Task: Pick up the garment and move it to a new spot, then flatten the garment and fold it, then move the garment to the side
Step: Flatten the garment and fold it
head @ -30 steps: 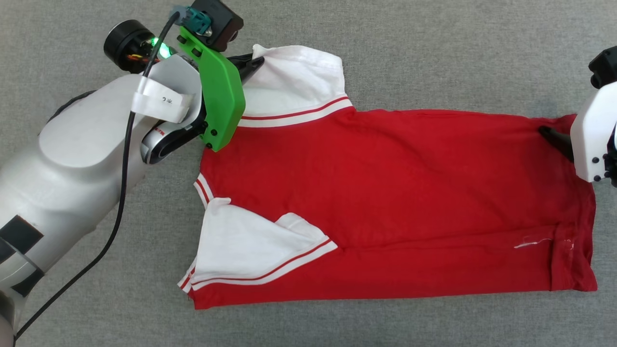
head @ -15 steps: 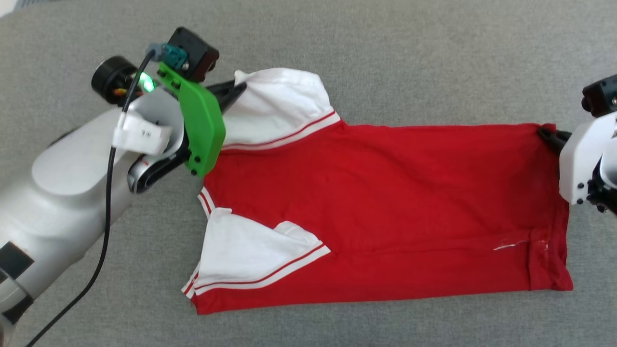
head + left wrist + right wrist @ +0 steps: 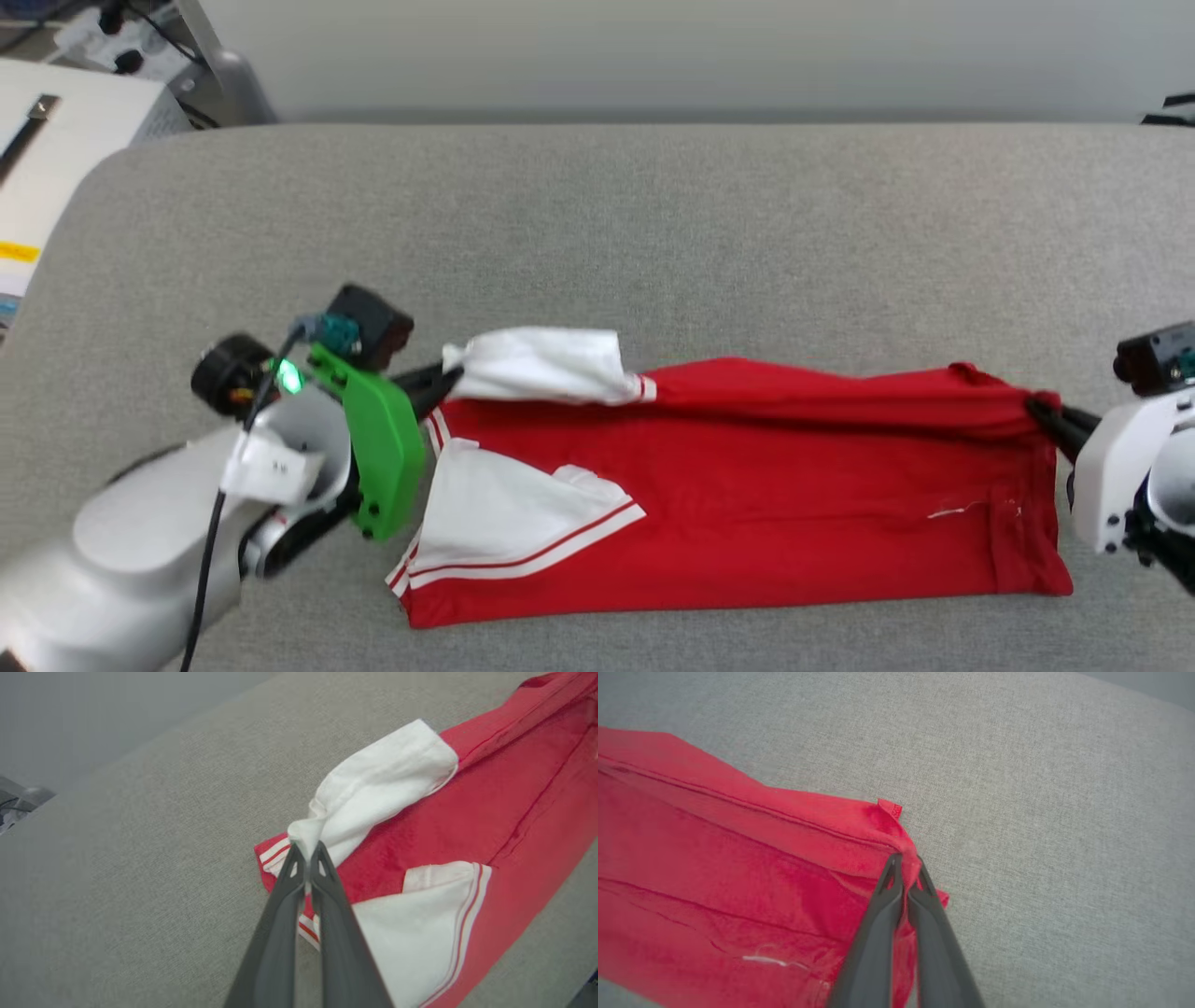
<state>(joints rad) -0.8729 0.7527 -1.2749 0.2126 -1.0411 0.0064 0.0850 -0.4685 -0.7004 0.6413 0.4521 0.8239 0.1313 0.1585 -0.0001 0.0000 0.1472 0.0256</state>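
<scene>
The garment [image 3: 766,485], a red jersey with white sleeves and red-white stripe trim, lies lengthwise across the grey padded surface; its chest numerals are hidden. My left gripper [image 3: 446,375] is shut on the far white sleeve [image 3: 541,364], pinching its edge and holding it off the surface [image 3: 306,847]. My right gripper [image 3: 1041,411] is shut on the far hem corner of the garment [image 3: 903,858]. The far long edge is raised between both grippers and leans toward me over the body. The near white sleeve [image 3: 504,523] lies flat on the red body.
The grey padded surface [image 3: 653,243] runs wide behind the garment to a pale wall. At the far left stand a white box [image 3: 47,159] and cables beyond the surface's rounded corner. A bare strip of surface lies in front of the garment.
Both grippers have lifted the garment's far edge and drawn it toward me, so the red body looks narrower. The head camera has tilted up, now showing the surface's far edge and wall.
</scene>
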